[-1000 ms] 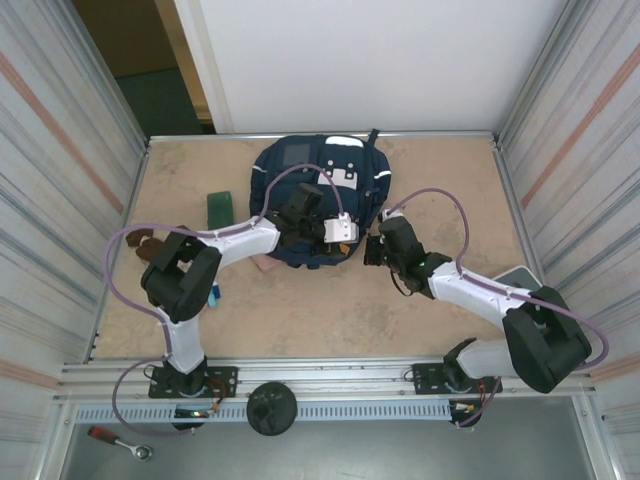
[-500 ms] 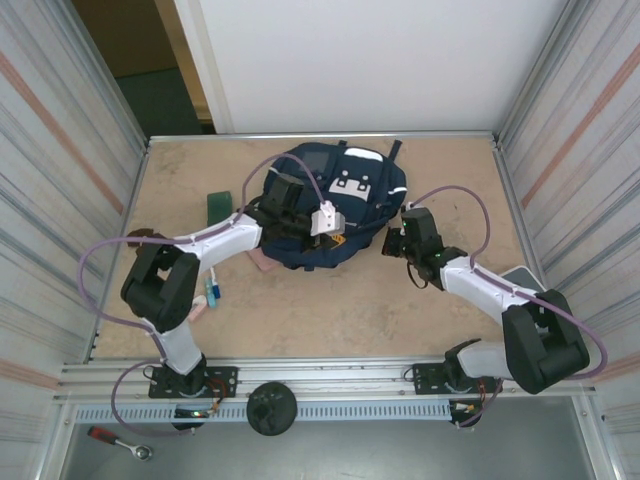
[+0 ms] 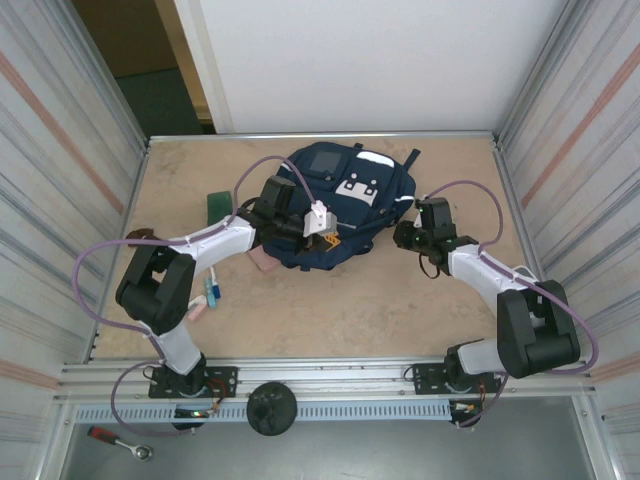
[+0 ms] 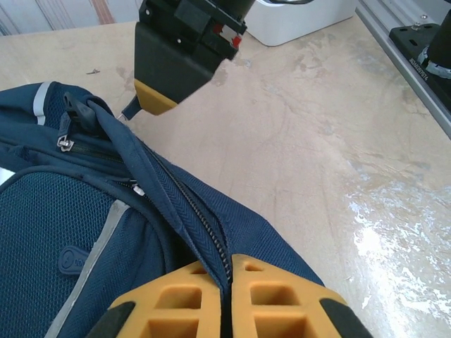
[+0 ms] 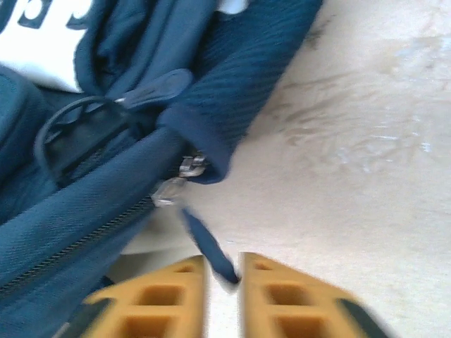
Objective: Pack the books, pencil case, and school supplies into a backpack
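The navy backpack (image 3: 345,200) lies flat on the table (image 3: 350,310), midway along the far edge, its white dotted patch and grey square patch facing up.

The left gripper (image 3: 330,236) rests on the pack's near side. In the left wrist view its yellow fingers (image 4: 187,299) are pressed together on a raised fold of the backpack (image 4: 63,232), with the zipper track running into the pinch.

The right gripper (image 3: 402,236) sits at the pack's right side, just off the fabric. In the right wrist view it (image 5: 223,278) has its fingers a narrow gap apart. The tip of a dark blue zipper pull strap (image 5: 208,250) hangs into that gap. The picture is blurred, so whether a pad touches the strap is unclear.

The pale pink pencil case (image 3: 262,262) peeks out at the pack's near-left side, beside the left forearm. Nearer the left edge of the table lie a blue-and-white marker (image 3: 212,290) and, just beside it, a small pink eraser (image 3: 198,308), both well apart from the pack.
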Robot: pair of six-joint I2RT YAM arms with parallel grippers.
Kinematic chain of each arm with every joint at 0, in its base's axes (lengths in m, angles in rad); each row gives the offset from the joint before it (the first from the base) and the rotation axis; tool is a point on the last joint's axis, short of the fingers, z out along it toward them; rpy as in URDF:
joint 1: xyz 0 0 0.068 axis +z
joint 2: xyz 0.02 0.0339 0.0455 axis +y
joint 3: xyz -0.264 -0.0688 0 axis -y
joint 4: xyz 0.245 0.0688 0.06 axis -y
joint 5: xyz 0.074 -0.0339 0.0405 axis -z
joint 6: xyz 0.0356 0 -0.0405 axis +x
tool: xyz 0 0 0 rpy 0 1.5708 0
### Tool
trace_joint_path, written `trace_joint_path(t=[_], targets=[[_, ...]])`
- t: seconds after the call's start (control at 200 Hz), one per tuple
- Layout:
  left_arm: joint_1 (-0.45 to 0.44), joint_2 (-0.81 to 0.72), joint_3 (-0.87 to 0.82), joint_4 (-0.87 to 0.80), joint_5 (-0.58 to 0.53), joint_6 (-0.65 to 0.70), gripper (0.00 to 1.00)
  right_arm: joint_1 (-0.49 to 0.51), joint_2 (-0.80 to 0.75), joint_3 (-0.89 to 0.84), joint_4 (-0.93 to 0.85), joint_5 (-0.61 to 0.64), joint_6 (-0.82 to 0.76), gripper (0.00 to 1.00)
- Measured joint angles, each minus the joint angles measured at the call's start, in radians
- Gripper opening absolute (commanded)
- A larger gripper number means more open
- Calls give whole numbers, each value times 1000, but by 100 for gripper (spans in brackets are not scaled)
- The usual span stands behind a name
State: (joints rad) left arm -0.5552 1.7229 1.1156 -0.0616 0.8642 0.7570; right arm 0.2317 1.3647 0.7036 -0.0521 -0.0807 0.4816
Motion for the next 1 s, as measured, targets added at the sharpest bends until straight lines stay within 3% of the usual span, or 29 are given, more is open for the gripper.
trace_joint_path(t=[0.276, 0.401, 0.546, 0.631, 0.706, 0.797, 0.902, 1.002], targets=[[-1, 0, -4, 6, 8, -7, 8, -181, -7, 21, -25, -193, 108, 56], [-4, 0, -4, 6, 7, -12, 8, -203, 120, 93, 7, -267, 188, 62], [-11, 3, -4, 6, 6, -14, 8, -206, 277, 188, 69, -328, 259, 61], [-15, 11, -4, 6, 6, -14, 9, -208, 364, 247, 103, -365, 291, 50], [-16, 19, -4, 6, 5, -14, 10, -210, 427, 288, 132, -384, 314, 27], [-18, 24, -4, 6, -5, -13, 13, -216, 461, 296, 151, -401, 324, 11], [-23, 31, -3, 4, -38, -9, 14, -229, 444, 257, 176, -407, 324, 1], [-30, 45, 12, -14, -101, 5, 14, -241, 384, 185, 180, -391, 314, 0]])
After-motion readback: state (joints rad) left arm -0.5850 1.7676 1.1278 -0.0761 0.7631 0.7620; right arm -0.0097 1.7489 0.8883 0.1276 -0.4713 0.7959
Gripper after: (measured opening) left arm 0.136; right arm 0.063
